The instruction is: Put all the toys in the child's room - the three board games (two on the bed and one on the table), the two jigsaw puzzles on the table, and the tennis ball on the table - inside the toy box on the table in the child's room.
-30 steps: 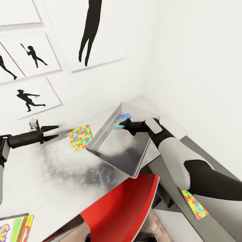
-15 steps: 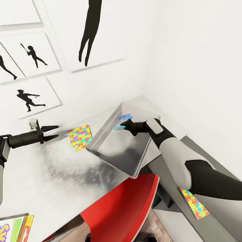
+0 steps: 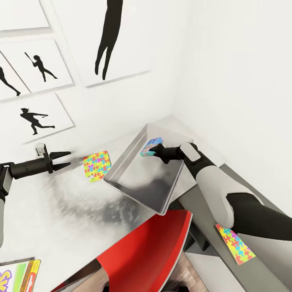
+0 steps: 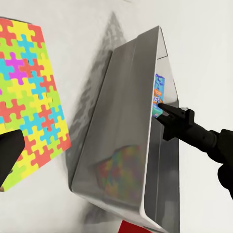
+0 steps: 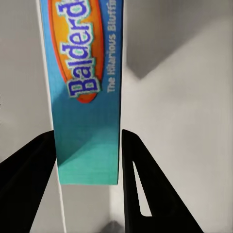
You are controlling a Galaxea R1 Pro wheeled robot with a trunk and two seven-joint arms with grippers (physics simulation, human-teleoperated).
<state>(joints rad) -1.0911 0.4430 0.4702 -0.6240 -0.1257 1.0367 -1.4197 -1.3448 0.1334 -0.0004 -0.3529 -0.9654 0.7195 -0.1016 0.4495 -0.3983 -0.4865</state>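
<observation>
Lying between pincer [image 5: 87,160] fingers: board game [image 5: 85,87]

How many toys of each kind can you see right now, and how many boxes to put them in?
Board games: 2, the blue one held in the right pincer over the bin, and the yellow one at the near table edge.
Jigsaw puzzles: 2, one beside the bin, one on the darker section.
Toy box: 1.
Total: 5.

Red chair [image 3: 150,253] below silhouette wall pictures [image 3: 46,115].
</observation>
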